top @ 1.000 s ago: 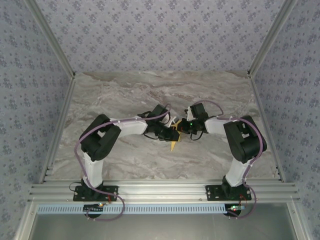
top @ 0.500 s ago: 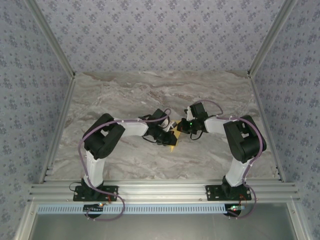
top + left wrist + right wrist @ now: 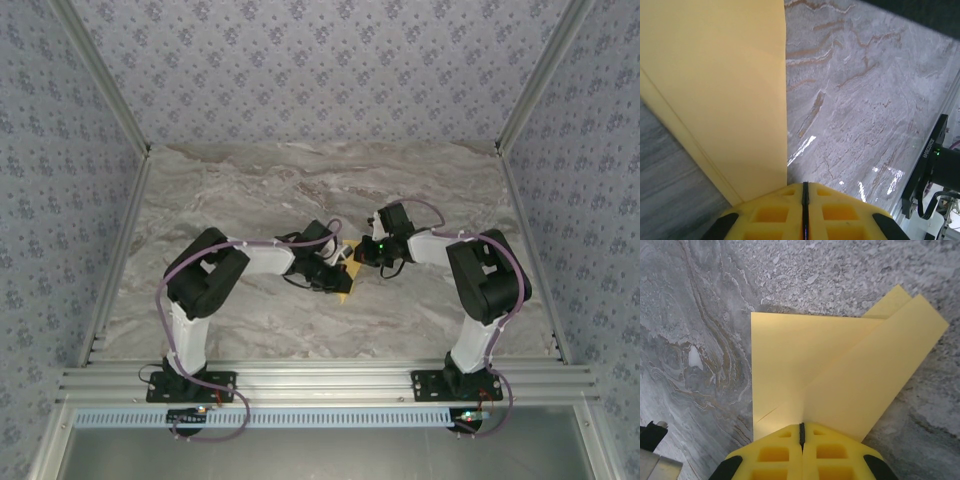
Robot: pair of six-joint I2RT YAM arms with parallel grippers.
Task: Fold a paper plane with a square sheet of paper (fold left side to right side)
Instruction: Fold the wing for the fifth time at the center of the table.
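Although the paper plane (image 3: pixel 840 375) already carries diagonal creases and stacked flaps, further folds seem left; it lies at the tips of the closed left gripper (image 3: pixel 805 187) and right gripper (image 3: pixel 801 427).

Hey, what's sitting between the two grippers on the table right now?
The folded yellow paper lies between the left gripper and right gripper, as the top view shows; in each wrist view the gripper is shut at the paper's edge.
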